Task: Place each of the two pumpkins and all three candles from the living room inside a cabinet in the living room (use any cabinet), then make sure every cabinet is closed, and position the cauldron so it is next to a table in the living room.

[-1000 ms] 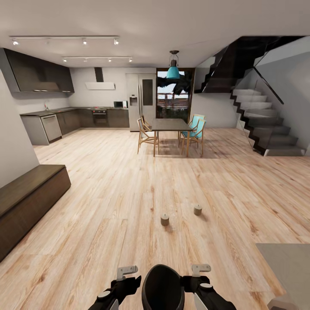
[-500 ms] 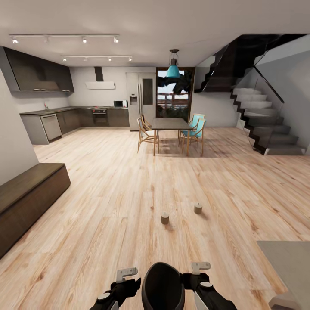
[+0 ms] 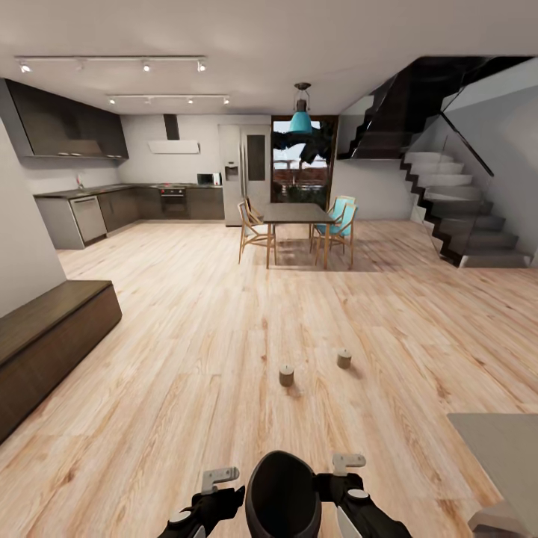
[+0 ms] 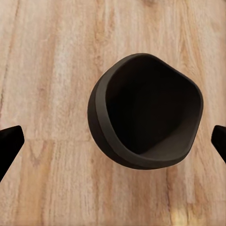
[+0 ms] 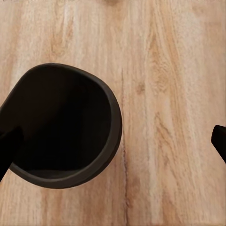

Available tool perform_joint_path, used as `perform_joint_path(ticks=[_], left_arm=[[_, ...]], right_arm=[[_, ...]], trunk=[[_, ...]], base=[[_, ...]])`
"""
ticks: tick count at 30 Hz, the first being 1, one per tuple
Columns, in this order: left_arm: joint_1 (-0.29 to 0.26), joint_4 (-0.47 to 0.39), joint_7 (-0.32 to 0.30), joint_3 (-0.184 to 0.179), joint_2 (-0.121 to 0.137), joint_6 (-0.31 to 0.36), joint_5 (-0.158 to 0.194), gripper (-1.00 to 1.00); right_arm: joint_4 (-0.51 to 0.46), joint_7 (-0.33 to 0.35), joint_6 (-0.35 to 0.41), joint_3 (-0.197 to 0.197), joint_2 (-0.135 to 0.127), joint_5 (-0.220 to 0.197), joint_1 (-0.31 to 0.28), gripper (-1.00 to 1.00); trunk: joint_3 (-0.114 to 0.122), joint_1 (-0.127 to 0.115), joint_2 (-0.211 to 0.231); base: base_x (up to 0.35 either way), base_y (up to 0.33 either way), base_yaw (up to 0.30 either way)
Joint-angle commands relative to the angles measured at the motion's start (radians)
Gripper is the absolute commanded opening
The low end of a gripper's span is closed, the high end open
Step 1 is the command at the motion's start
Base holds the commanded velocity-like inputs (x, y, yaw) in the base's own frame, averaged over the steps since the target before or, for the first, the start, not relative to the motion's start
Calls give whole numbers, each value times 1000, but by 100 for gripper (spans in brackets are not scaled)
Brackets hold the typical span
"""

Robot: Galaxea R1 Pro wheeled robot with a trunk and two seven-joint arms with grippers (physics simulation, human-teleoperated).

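Note:
The matte-black cauldron (image 3: 282, 497) sits low in the head view, mouth up, between my two arms. My left gripper (image 3: 220, 476) and right gripper (image 3: 348, 463) flank it, both open. In the left wrist view the cauldron (image 4: 146, 117) lies between the wide-spread fingertips, nearer the right-hand one. One right fingertip (image 5: 8, 148) overlaps the cauldron (image 5: 61, 127) at its rim; I cannot tell whether it touches. Two beige candles (image 3: 286, 374) (image 3: 344, 359) stand on the wood floor ahead. The dark-brown cabinet (image 3: 45, 336) runs along the left wall, fronts shut. A corner of the grey table (image 3: 501, 448) shows at lower right. The pumpkins are out of view.
A dining table (image 3: 295, 215) with chairs stands further back in the middle. Kitchen counters (image 3: 90, 217) line the far left, and a staircase (image 3: 463, 224) rises at the right. Open wood floor (image 3: 187, 373) stretches between me and the cabinet.
The whole picture has shifted slightly upward, so the camera moved. Candles, cabinet and table corner sit a little higher in frame. The cauldron stays between the arms.

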Motion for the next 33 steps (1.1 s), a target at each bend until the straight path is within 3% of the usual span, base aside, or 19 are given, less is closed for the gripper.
perform_joint_path(ticks=[1, 9, 16, 22, 33], left_arm=[[0, -1, -1, -3, 0, 3, 10, 100], [0, -1, -1, -2, 1, 3, 10, 100], [-14, -30, -12, 4, 9, -20, 2, 100], [-33, -64, -13, 14, 17, -54, 36, 100], [-34, -111, -13, 8, 16, -63, 97, 100]], right_arm=[[0, -7, -2, 8, 0, -7, 0, 100], [6, -8, -8, 8, 1, -6, 0, 100], [-13, -3, -27, 11, 0, -3, -15, 100], [-47, 29, -61, 12, 0, 0, -46, 100], [-91, 33, -72, 13, 0, 3, -48, 100]], trunk=[[-4, 4, -8], [-29, 35, -64], [-29, 34, -63], [-29, 34, -63], [-29, 34, -63]], base=[[0, 0, 0], [0, 0, 0], [0, 0, 0], [0, 0, 0], [0, 0, 0]])
